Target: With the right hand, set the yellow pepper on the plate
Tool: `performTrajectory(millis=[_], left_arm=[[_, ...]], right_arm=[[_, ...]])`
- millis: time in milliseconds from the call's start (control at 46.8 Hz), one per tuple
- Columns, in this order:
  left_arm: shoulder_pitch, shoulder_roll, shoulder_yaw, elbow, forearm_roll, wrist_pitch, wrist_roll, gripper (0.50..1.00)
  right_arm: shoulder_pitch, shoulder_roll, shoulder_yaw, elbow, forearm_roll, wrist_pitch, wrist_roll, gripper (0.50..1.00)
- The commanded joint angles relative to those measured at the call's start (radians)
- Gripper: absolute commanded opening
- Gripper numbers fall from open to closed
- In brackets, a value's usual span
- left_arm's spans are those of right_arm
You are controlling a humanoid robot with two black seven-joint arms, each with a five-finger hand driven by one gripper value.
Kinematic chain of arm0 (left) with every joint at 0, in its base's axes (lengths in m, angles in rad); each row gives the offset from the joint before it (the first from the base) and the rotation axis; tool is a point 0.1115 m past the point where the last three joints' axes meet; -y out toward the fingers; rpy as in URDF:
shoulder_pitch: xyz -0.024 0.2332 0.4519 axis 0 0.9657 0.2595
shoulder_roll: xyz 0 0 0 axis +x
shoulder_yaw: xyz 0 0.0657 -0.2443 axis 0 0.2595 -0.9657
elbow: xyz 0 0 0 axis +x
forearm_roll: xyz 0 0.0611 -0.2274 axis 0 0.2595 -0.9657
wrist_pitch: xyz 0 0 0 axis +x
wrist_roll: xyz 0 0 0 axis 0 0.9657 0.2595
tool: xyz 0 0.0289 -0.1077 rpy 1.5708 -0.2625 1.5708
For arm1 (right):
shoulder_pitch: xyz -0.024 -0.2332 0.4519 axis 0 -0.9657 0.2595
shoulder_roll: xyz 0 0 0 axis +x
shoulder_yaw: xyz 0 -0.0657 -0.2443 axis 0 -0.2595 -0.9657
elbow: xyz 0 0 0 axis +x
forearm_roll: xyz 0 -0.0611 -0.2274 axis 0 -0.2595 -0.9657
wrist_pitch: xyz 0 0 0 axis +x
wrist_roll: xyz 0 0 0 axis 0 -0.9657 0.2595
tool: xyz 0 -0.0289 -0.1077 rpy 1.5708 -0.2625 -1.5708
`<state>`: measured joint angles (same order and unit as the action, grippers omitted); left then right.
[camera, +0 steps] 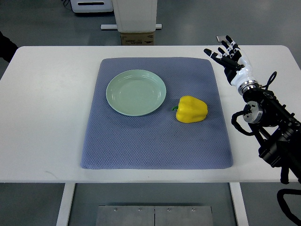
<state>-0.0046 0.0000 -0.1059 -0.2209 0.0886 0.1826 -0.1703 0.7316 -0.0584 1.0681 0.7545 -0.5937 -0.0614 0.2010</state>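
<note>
We see the right hand [227,52] over the white table [42,117] near its far right corner, with fingers spread apart and holding nothing, just beside the edge of the blue-grey mat [155,141]. The yellow pepper [192,109] lies on its side on this mat, well apart from the hand. The pale green plate [136,92] sits near the pepper's left.

Colours I am seeing on the table

I am looking at a yellow pepper [192,109] with a green stem, a pale green plate [136,92], a blue-grey bumpy mat [155,141], a white table [42,122], and a black-and-white right hand [229,55].
</note>
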Motion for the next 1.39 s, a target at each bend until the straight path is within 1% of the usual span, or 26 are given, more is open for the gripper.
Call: performTrajectory(millis=[0, 235, 406, 706, 877, 1048, 1155, 1241, 1369], left_arm=[[0.000, 0.000, 0.000, 0.000, -0.001, 0.000, 0.000, 1.000], [0.000, 0.000, 0.000, 0.000, 0.000, 0.000, 0.000, 1.000], [0.000, 0.000, 0.000, 0.000, 0.000, 0.000, 0.000, 1.000], [0.000, 0.000, 0.000, 0.000, 0.000, 0.000, 0.000, 1.000], [0.000, 0.000, 0.000, 0.000, 0.000, 0.000, 0.000, 1.000], [0.000, 0.000, 0.000, 0.000, 0.000, 0.000, 0.000, 1.000], [0.000, 0.000, 0.000, 0.000, 0.000, 0.000, 0.000, 1.000], [0.000, 0.000, 0.000, 0.000, -0.001, 0.000, 0.000, 1.000], [0.000, 0.000, 0.000, 0.000, 0.000, 0.000, 0.000, 1.000]], right_arm=[[0.003, 0.000, 0.000, -0.001, 0.000, 0.000, 0.000, 1.000], [0.006, 0.000, -0.002, -0.001, -0.002, 0.000, 0.000, 1.000], [0.006, -0.006, -0.002, -0.001, -0.002, -0.001, 0.031, 1.000], [0.008, -0.015, -0.036, -0.001, -0.002, 0.000, 0.037, 1.000], [0.006, -0.047, -0.079, 0.000, 0.000, 0.000, 0.086, 1.000], [0.005, -0.063, -0.088, 0.005, 0.000, 0.015, 0.080, 1.000], [0.012, -0.103, -0.171, 0.009, -0.002, 0.017, 0.084, 1.000], [0.046, -0.142, -0.266, 0.029, -0.002, 0.017, 0.089, 0.998], [0.078, -0.184, -0.388, 0.060, -0.002, 0.017, 0.120, 0.998]])
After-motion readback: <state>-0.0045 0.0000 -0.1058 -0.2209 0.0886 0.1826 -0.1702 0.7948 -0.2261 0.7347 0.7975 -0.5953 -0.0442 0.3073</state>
